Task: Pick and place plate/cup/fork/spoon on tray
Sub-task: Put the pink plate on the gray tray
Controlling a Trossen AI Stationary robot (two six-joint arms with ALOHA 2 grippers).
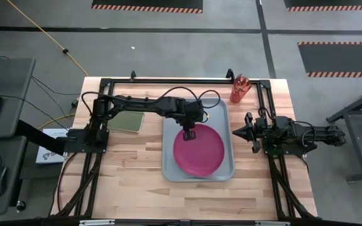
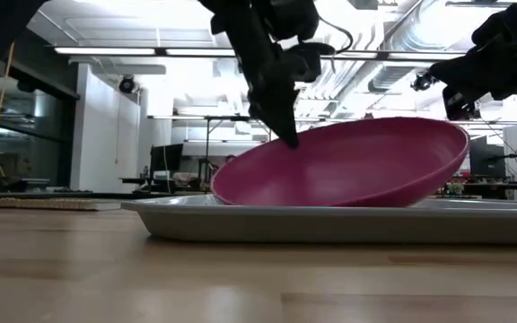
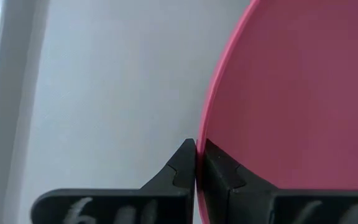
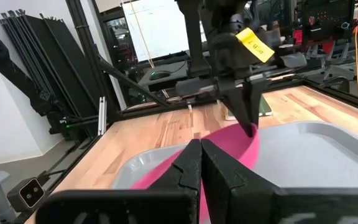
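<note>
Two arms: you have both over the table, the left reaching in over the tray, the right waiting at the tray's right side.
Table: pale wooden boards; it carries the tray, the cup and a dark green pad.
Tray: pale grey-blue, it lies flat in the middle of your table, just right of the pad.
Plate: magenta-pink, it sits inside the tray but tilted; in the low view one edge rests on the tray floor while the pinched edge is lifted.
Left tool: pointing down, closed on the plate's rim at the edge nearest the left arm; your left wrist view shows the pink rim caught between the two fingers.
Right tool: hangs above the table just right of the tray, fingers pressed together on nothing, clear of the plate.
Cup: red-orange, it stands on the table beyond the tray's far right corner, outside the tray.
</note>
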